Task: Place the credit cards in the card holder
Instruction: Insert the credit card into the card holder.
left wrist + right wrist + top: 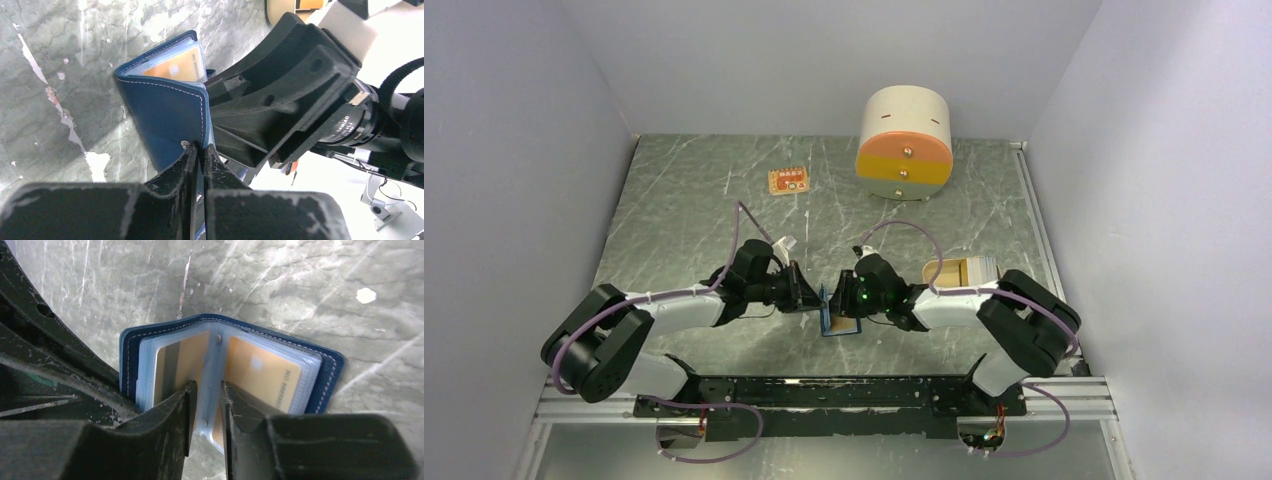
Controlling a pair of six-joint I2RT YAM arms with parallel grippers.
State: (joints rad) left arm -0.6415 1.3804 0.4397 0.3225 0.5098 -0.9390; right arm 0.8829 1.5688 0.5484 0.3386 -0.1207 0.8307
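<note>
The card holder (839, 322) is navy outside with pale blue clear sleeves, held open above the table between both grippers. My left gripper (821, 300) is shut on its navy cover flap (165, 110) beside the snap; in the left wrist view the fingertips (201, 150) meet on the flap's edge. My right gripper (846, 300) is partly open and opening at the fold of the card holder (330, 375). Tan credit cards (262, 375) sit in the sleeves on both sides (185, 360). One card shows in the left wrist view (182, 67).
A cream-and-orange round drawer unit (904, 145) stands at the back. A small orange tag (789, 181) lies at the back left of centre. A beige-and-white box-like object (964, 270) sits by the right arm. Grey walls close in both sides.
</note>
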